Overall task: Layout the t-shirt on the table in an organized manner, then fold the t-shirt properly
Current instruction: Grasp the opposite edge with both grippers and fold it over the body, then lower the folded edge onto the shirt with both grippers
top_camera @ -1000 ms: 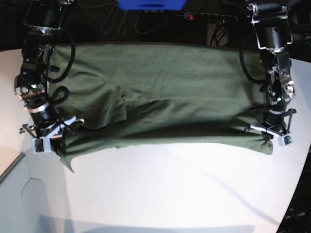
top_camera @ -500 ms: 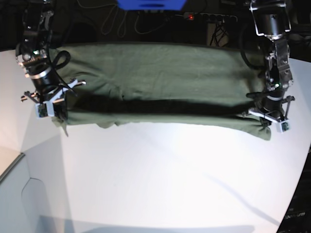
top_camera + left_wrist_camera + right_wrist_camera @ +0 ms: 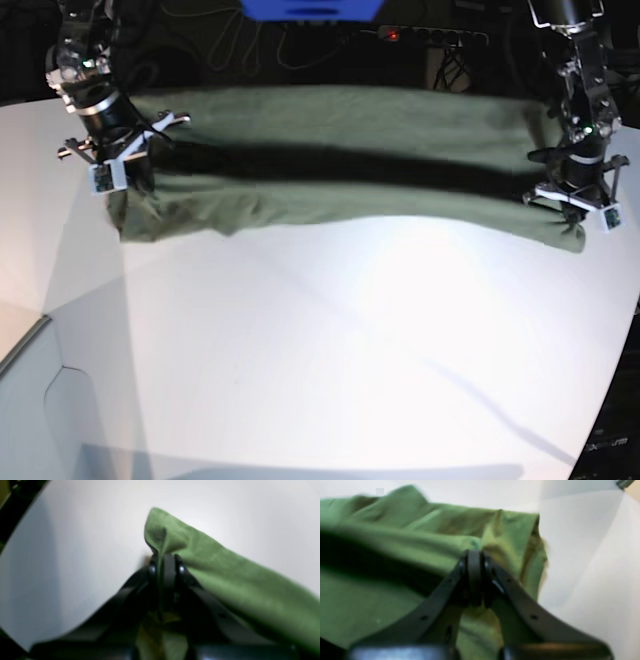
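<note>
The olive-green t-shirt (image 3: 330, 190) lies stretched in a wide band across the far part of the white table (image 3: 350, 350). Its near edge is lifted and hangs between both grippers, casting a dark shadow on the cloth behind. My right gripper (image 3: 125, 185) is at the base view's left, shut on a bunched corner of the t-shirt (image 3: 382, 555); the right gripper (image 3: 475, 555) shows its fingers pressed together on the fabric. My left gripper (image 3: 575, 215) is at the right, and in the left wrist view the left gripper (image 3: 165, 557) is shut on a peaked corner of the t-shirt (image 3: 225, 575) above the table (image 3: 75, 542).
Behind the table's far edge lie a power strip with a red light (image 3: 430, 36), loose cables and a blue object (image 3: 310, 8). A lower white panel (image 3: 40, 400) adjoins the table at the near left. Dark floor shows at the near right corner (image 3: 615, 440).
Both grippers have carried the shirt's near edge toward the back of the table, over the rest of the cloth. The right arm travelled farther. Both stayed shut.
</note>
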Available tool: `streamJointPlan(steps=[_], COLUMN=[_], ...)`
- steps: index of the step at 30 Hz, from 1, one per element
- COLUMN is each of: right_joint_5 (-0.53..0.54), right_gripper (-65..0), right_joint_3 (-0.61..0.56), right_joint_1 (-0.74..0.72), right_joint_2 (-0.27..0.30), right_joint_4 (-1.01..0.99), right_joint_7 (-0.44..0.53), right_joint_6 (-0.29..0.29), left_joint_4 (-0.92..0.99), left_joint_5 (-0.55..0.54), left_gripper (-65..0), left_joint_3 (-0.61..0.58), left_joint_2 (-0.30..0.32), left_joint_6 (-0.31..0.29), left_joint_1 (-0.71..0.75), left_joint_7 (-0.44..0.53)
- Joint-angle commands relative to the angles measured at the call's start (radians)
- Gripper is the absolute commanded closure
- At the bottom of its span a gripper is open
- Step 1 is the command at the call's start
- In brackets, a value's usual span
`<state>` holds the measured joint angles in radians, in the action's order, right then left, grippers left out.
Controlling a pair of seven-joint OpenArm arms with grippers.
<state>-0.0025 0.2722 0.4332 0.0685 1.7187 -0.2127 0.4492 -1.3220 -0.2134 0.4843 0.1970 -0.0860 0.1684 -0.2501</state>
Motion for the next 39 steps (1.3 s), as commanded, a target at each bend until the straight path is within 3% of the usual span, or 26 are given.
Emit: streamJointPlan(steps=[1, 8, 19, 31, 39], right_joint_5=[0.009, 0.009, 0.005, 0.005, 0.005], right_gripper=[0.0, 0.0, 0.0, 0.0, 0.0], right_joint_3=[0.006, -0.001, 0.005, -0.001, -0.001], right_joint_1=[0.022, 0.105, 0.157, 0.117, 0.080], right_joint_2=[0.009, -0.026, -0.026, -0.023, -0.011], right_joint_4=[0.039, 0.139, 0.162, 0.004, -0.078], right_joint_7=[0.031, 0.031, 0.031, 0.031, 0.031], right_joint_6=[0.004, 0.004, 0.004, 0.004, 0.004], left_joint_4=[-0.020, -0.014, -0.024, -0.135, -0.124], left_joint_5=[-0.001, -0.001, -0.001, -0.001, -0.001], left_gripper=[0.0, 0.0, 0.0, 0.0, 0.0], left_joint_3=[0.014, 0.017, 0.020, 0.020, 0.144], left_joint_2=[0.011, 0.002, -0.018, -0.034, -0.090], left_joint_6=[0.002, 0.002, 0.002, 0.002, 0.002], left_joint_1=[-0.010, 0.009, 0.056, 0.135, 0.135], left_joint_7=[0.028, 0.027, 0.028, 0.028, 0.027])
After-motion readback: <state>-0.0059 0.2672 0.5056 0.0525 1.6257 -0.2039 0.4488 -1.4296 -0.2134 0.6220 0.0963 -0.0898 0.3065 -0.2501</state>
